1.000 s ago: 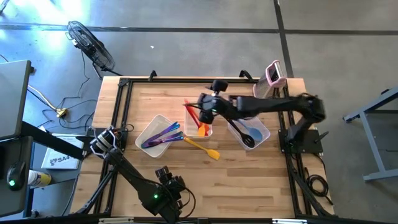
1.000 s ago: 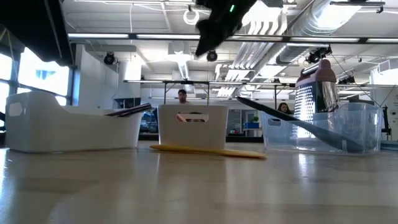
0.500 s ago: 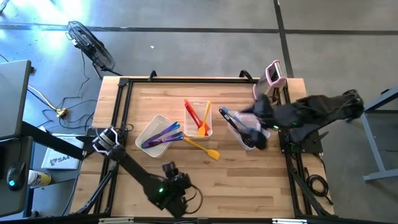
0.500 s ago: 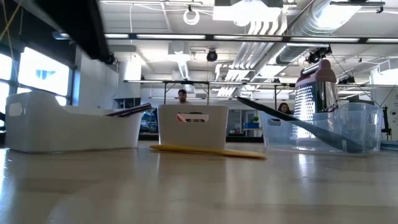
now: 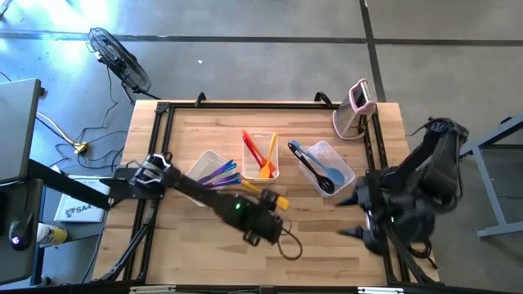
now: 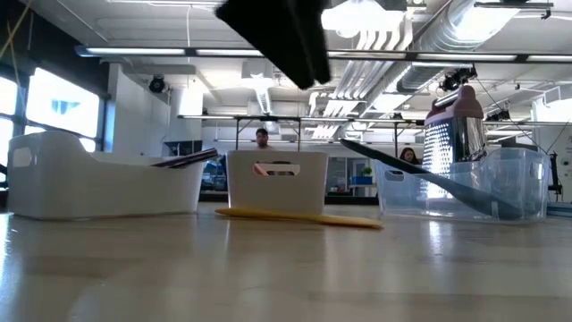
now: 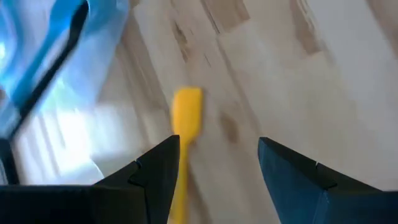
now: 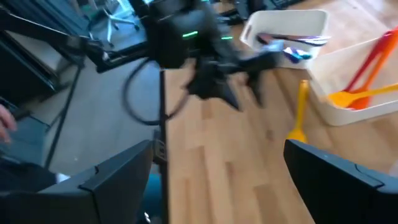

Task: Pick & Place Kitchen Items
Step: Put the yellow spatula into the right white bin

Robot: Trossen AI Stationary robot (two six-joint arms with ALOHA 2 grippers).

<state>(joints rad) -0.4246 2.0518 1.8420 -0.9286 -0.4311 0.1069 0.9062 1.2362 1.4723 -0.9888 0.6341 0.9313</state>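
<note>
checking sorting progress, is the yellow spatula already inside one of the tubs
No, in the high view the yellow spatula lies flat on the bare wooden table, outside the tubs.

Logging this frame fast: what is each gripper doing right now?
Left gripper: open, empty, above the yellow spatula.
Right gripper: open, empty, at the table's right edge.

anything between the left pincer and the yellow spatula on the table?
Nothing visible. The left pincer hangs open above the yellow spatula, which lies alone on bare wood beside the middle tub. The right pincer is moving, open, at the table's right edge, well clear.
</note>
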